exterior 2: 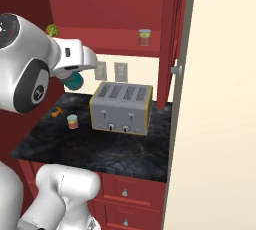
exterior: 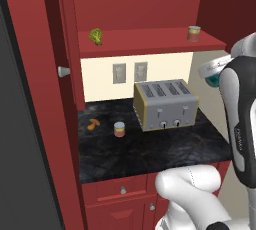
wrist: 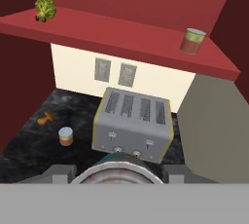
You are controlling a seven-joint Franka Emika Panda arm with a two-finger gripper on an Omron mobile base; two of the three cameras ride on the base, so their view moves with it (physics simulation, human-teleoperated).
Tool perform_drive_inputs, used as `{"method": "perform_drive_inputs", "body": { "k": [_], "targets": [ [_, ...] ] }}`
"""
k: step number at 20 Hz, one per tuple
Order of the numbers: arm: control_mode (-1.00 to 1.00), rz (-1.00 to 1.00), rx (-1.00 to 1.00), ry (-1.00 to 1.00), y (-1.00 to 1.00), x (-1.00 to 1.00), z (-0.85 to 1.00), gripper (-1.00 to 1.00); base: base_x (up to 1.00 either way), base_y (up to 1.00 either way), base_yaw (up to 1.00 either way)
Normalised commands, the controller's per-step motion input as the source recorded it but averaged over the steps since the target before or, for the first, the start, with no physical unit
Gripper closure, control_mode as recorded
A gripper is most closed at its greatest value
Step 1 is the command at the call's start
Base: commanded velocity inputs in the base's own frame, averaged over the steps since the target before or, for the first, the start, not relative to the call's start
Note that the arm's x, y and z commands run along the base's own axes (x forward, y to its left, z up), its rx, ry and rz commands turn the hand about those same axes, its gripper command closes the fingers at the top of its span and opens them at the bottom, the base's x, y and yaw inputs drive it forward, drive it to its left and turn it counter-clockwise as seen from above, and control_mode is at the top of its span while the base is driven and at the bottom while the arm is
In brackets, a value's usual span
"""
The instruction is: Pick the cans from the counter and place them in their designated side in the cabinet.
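Teal can (exterior 2: pixel 74 80) gripped in the fingers (wrist: pixel 58 171), above the counter (exterior: pixel 150 154).
Toaster (exterior: pixel 165 104) directly ahead; 1 can (exterior: pixel 119 129) beside it, 1 (exterior: pixel 193 33) on the cabinet shelf (exterior: pixel 145 41) with green lump (exterior: pixel 96 36).

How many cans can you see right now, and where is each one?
3: a red-and-yellow-labelled can on the cabinet shelf, right side; another red-and-yellow can on the black counter left of the toaster; a teal-labelled can held in the claw.

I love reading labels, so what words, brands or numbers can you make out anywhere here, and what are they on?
Robot arm: small dark lettering, too blurred to read.
Can on the shelf: coloured label, no legible words.
Can on the counter: nothing readable.
Toaster: no text.
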Motion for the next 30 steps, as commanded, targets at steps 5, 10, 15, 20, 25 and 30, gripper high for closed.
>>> {"method": "perform_drive_inputs", "body": {
  "k": [5, 10, 15, 20, 25, 30],
  "targets": [
    [-1.0, 0.0, 0.0, -0.01, 0.01, 0.33, 0.07, 1.0, 0.0, 0.0, 0.0],
    [-1.0, 0.0, 0.0, -0.02, 0.0, 0.3, 0.05, 1.0, 0.0, 0.0, 0.0],
    [-1.0, 0.0, 0.0, -0.03, 0.0, 0.21, 0.0, 1.0, 0.0, 0.0, 0.0],
    [-1.0, 0.0, 0.0, -0.04, 0.0, 0.19, 0.0, 1.0, 0.0, 0.0, 0.0],
    [-1.0, 0.0, 0.0, -0.04, -0.02, 0.19, 0.0, 1.0, 0.0, 0.0, 0.0],
    [-1.0, 0.0, 0.0, -0.02, -0.05, 0.24, 0.0, 1.0, 0.0, 0.0, 0.0]
  ]
}}
